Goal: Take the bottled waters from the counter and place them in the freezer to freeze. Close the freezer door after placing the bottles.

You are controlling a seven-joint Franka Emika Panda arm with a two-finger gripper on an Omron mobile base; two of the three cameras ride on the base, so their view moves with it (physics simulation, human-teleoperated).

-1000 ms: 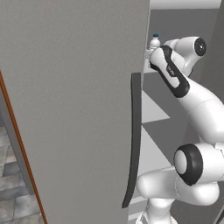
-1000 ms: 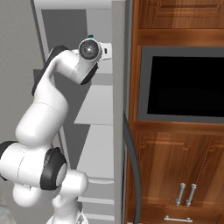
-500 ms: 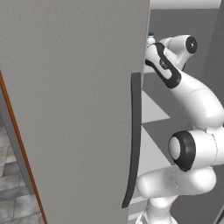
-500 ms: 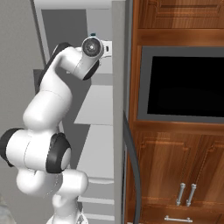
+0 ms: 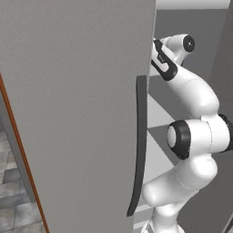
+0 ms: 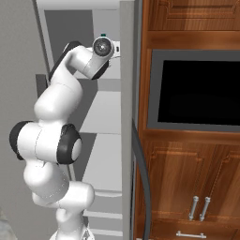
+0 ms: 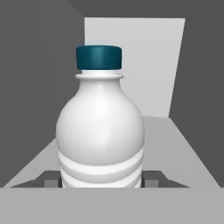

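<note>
A bottled water [image 7: 100, 131], white-bodied with a teal cap, stands upright between my fingertips [image 7: 51, 179] in the hand view. My gripper [image 7: 100, 180] is shut on its lower body. Pale freezer [image 7: 175, 144] shelf and walls lie around and behind it. In the right base view the arm reaches up into the freezer [image 6: 105, 112], and the bottle's teal cap [image 6: 103, 35] peeks above the wrist. The freezer door [image 5: 77, 113] stands open on the right, its dark bar handle [image 5: 140, 145] facing away from the arm. The counter is out of view.
A black wall oven [image 6: 197, 89] in brown wooden cabinets [image 6: 187, 197] stands right of the fridge. The fridge's other grey door [image 6: 126, 117] with a dark handle [image 6: 143, 187] flanks the arm. A wooden edge [image 5: 20, 150] and floor tiles lie far left.
The arm has stretched further up and into the freezer, carrying the bottle deeper; its elbow has risen. The door has not moved.
</note>
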